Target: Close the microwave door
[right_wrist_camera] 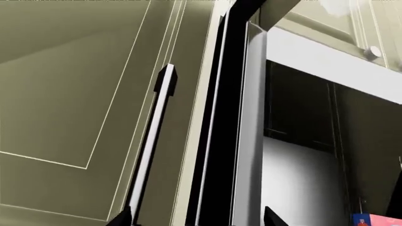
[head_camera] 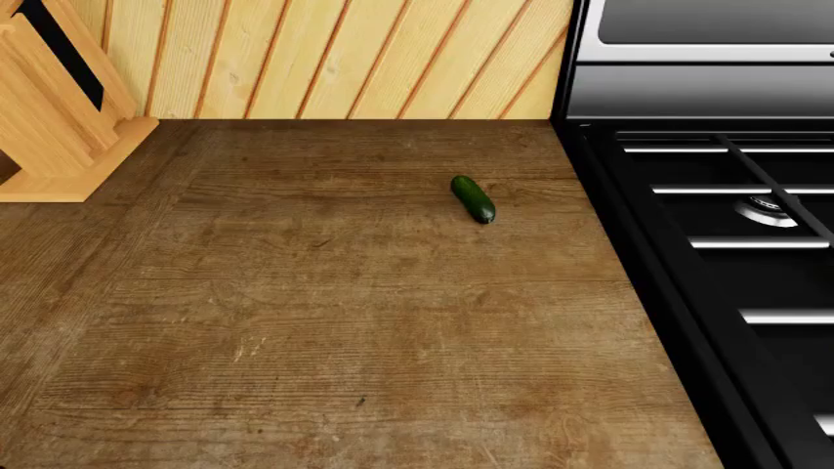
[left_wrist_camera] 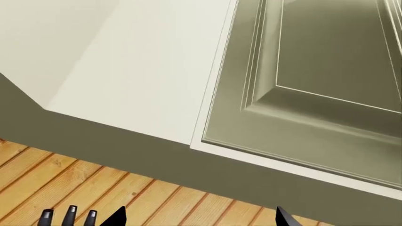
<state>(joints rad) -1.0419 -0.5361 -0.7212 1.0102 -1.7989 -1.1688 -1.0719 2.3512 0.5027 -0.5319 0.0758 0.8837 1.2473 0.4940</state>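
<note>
In the right wrist view the microwave door (right_wrist_camera: pixel 236 122) stands open and shows edge-on as a black and silver strip. A long bar handle (right_wrist_camera: pixel 152 141) runs beside it. Past the door's edge lies the microwave's pale, lit cavity (right_wrist_camera: pixel 295 183). My right gripper (right_wrist_camera: pixel 197 219) is open, its two dark fingertips (right_wrist_camera: pixel 123 217) straddling the door's edge and the handle from a short way off, with nothing between them. My left gripper (left_wrist_camera: pixel 199 219) is open too and holds nothing, facing a wood-panelled wall (left_wrist_camera: pixel 94 188) under a cabinet. Neither gripper shows in the head view.
Olive panelled cabinet doors (right_wrist_camera: pixel 63 94) (left_wrist_camera: pixel 314 70) flank the microwave; one above has a small knob (right_wrist_camera: pixel 375 51). The head view holds a wooden counter (head_camera: pixel 326 332) with a cucumber (head_camera: pixel 474 198), a knife block (head_camera: pixel 59 107) at far left and a black gas stove (head_camera: pixel 729 244) at right.
</note>
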